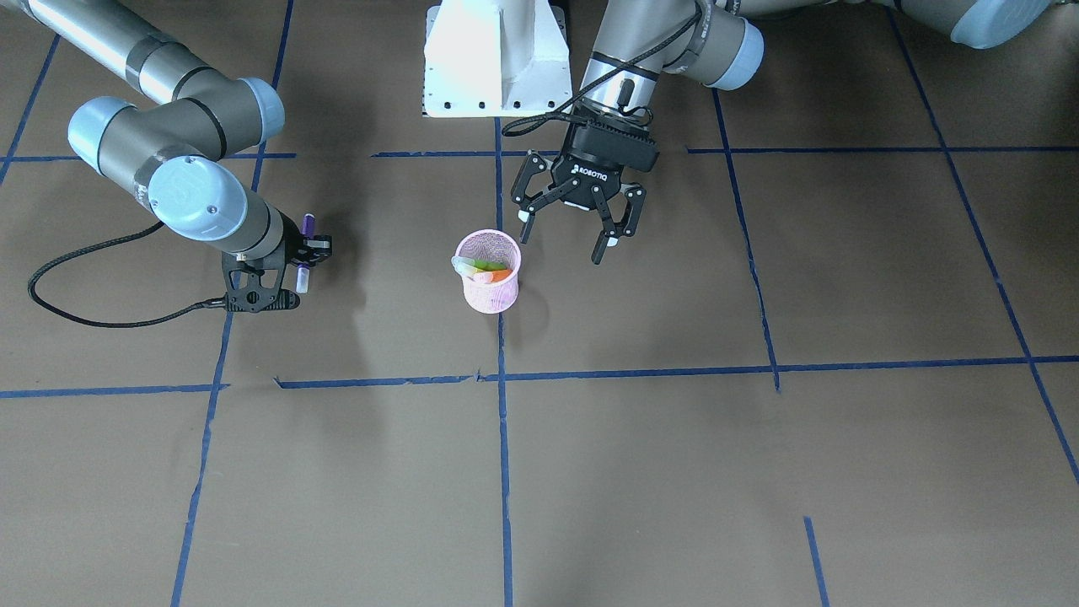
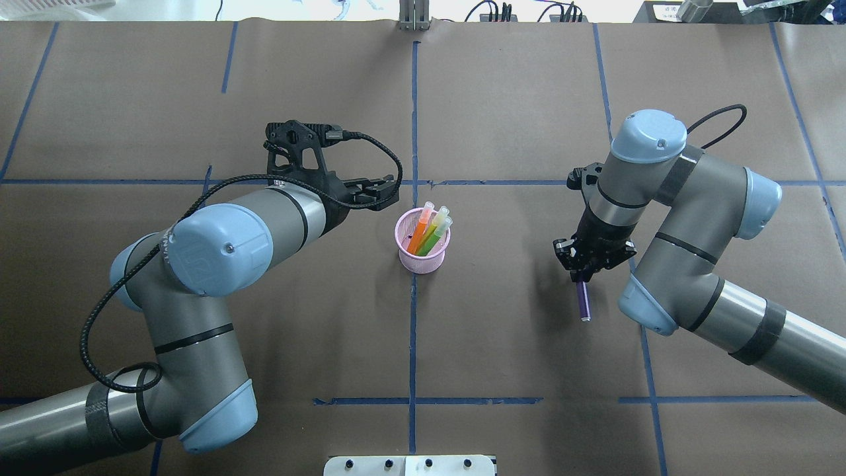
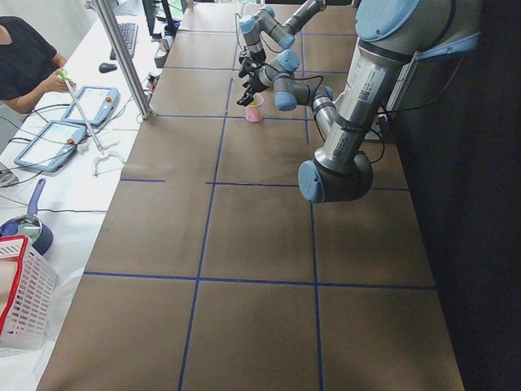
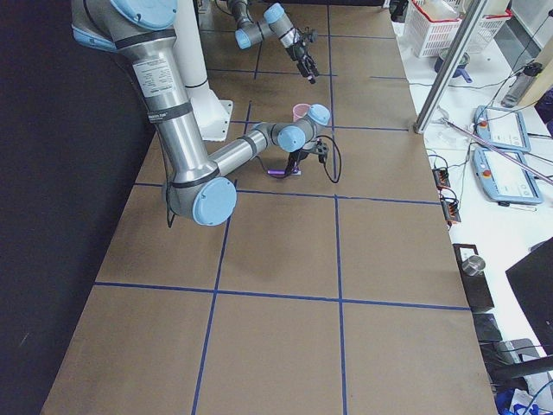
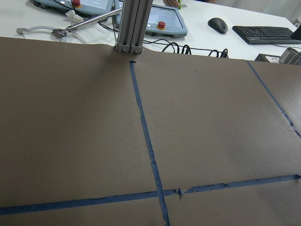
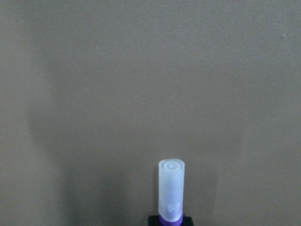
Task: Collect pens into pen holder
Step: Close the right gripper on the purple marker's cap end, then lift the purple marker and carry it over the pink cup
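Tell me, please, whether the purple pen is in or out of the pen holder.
Out. The right gripper holds the purple pen well aside from the pen holder.

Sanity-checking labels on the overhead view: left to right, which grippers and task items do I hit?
left gripper → pen holder → purple pen, held by the right gripper

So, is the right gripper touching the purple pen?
Touching. The overhead exterior view shows the right gripper shut on the purple pen, whose end sticks out past it.
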You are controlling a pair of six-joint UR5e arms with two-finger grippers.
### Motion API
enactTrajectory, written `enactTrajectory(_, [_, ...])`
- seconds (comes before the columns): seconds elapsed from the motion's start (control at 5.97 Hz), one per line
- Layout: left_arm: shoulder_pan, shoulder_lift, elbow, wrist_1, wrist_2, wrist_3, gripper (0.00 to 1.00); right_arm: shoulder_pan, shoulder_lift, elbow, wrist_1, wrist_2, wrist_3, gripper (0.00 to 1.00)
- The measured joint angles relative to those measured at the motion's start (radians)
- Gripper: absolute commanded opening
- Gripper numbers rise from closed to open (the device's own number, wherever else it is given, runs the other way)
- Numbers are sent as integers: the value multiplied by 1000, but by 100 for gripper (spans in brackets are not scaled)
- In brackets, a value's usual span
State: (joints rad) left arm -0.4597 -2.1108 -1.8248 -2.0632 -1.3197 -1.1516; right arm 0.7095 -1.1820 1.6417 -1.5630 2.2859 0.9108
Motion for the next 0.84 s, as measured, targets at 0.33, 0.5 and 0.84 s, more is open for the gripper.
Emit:
enactTrajectory(0.33, [0,0,-3,0,-2,1,100,-9,14,123,4,-151,14,0])
enactTrajectory(0.5, [-1,14,-7,-3,-4,5,100,-19,44,184,5,-247,49,0])
enactTrajectory(0.84, [-4,86,-19,-49,-9,13,100,-39,149,246,7,-431,178,0])
